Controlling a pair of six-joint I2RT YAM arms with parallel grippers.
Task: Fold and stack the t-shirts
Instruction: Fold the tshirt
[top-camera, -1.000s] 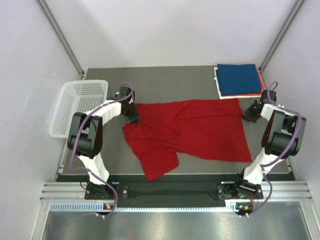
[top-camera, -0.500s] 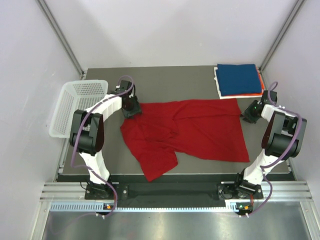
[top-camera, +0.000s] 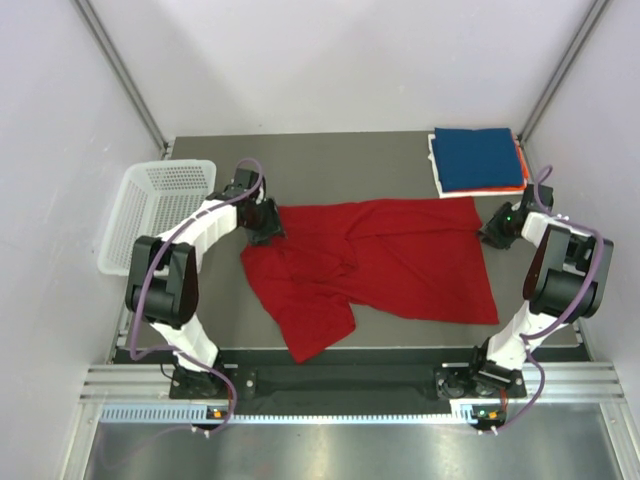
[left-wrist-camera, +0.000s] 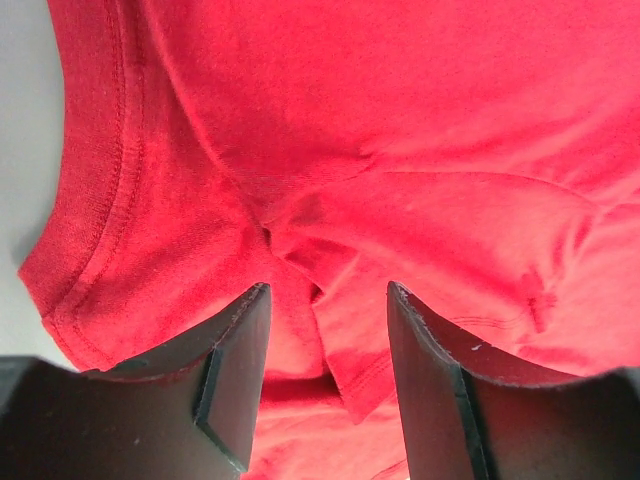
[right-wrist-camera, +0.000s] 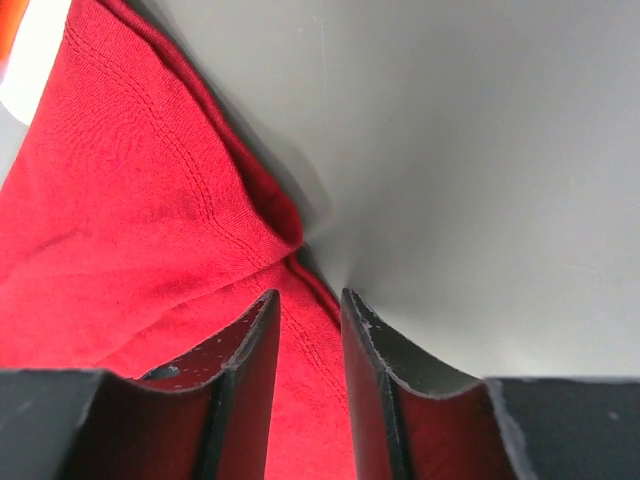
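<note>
Closest to the arm bases, the big bright red cloth t-shirt (top-camera: 380, 260) lies spread but rumpled across the middle of the dark grey bench (top-camera: 330, 165). One flap of it sags toward the near edge on the left.

The left fingers (top-camera: 266, 228) sit at its far left corner and the right fingers (top-camera: 492, 230) at its far right corner. From overhead you honestly can't tell how either pair stands.

The wrist cams sort that out. The left pair stands wide apart over a bunched crease of red cloth, with nothing pinched. The right pair is only a narrow slit apart. The stitched hem runs up into the gap, with bare bench beside it, and as far as I can see it's not clamped.

The white mesh plastic basket (top-camera: 160, 200) sits at the bench's left edge.

The far right corner shows properly only from above. There's a folded dark blue t-shirt (top-camera: 480, 158) on top of an orange one (top-camera: 522, 158) and a white one (top-camera: 437, 172), just beyond the red shirt's corner.
</note>
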